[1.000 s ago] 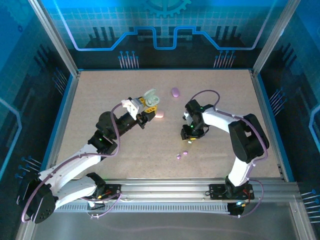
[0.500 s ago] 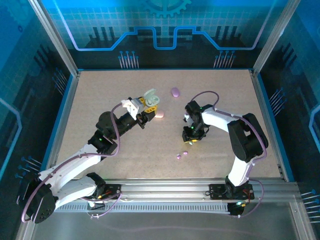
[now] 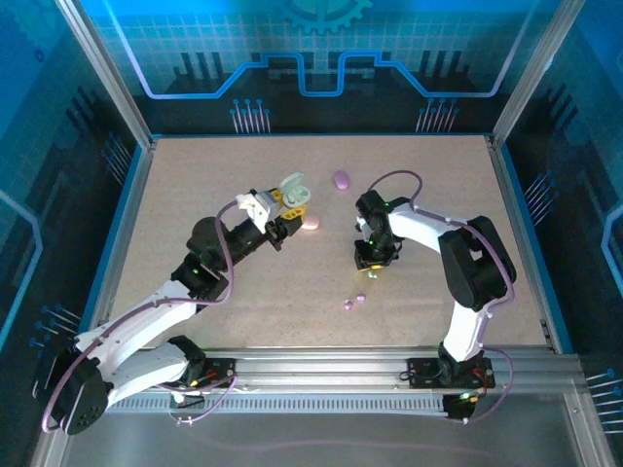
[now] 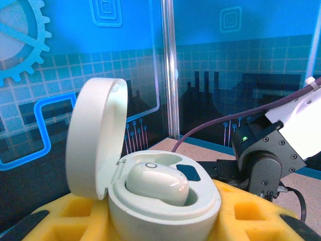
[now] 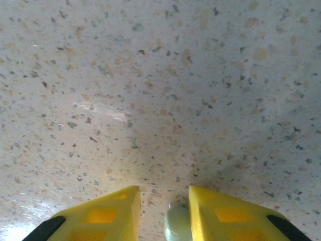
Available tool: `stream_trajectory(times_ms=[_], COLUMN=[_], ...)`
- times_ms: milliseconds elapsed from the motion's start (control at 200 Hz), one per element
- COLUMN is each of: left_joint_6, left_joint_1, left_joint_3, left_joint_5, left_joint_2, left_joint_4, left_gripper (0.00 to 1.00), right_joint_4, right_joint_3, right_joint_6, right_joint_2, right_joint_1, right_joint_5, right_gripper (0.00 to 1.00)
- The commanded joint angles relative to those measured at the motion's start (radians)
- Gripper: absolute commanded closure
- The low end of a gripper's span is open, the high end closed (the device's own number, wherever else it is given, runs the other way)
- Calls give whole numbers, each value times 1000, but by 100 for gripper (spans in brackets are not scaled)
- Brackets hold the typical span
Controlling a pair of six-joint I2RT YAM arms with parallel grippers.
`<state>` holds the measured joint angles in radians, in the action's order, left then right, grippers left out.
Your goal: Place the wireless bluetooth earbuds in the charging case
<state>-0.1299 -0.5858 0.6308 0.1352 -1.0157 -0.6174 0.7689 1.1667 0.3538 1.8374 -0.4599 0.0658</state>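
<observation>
Blue-lit panel walls enclose a speckled beige tabletop [image 3: 185, 185].

Left gripper [image 3: 285, 201]: raised above the tabletop, left of centre. Its yellow jaws are clamped on the base of the charging case [image 4: 165, 203], which is pale and oval. Lid [image 4: 95, 138] is swung open and stands upright. One pale earbud [image 4: 157, 183] is seated in the case's near well.

Right gripper [image 5: 163, 201]: pointed down at the tabletop, right of centre. Its jaws are narrow but not closed. A mint green earbud [image 5: 176, 223] lies on the tabletop between them, touching the inner face of the finger on the right of the wrist view. A gap shows between it and the other finger.

Two purple earbuds [image 3: 348, 305] lie close together on the tabletop, nearer the arm bases than the right gripper. A pink case [image 3: 310, 223] sits just beside the left gripper, and a purple case [image 3: 341, 180] lies farther back.
</observation>
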Motion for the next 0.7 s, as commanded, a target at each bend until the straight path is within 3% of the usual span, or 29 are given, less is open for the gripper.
stream_trajectory(times_ms=[0,240,695], left_joint_6=[10,10,14], left_joint_1=[-8,-7,-6], left_joint_3=[17,18,14], left_joint_5=[9,9,10], left_joint_2=[12,9,12], left_joint_4=[-30,-32,-34], left_gripper=[63,63,63], right_joint_4=[39,84,93], right_joint_3=[20,23,13], right_joint_6=[-12,4,25], right_joint_2=[16,1,20], right_joint_1=[-12,-19,-32], right_joint_5=[-21,-54,-60], right_gripper=[67,66,73])
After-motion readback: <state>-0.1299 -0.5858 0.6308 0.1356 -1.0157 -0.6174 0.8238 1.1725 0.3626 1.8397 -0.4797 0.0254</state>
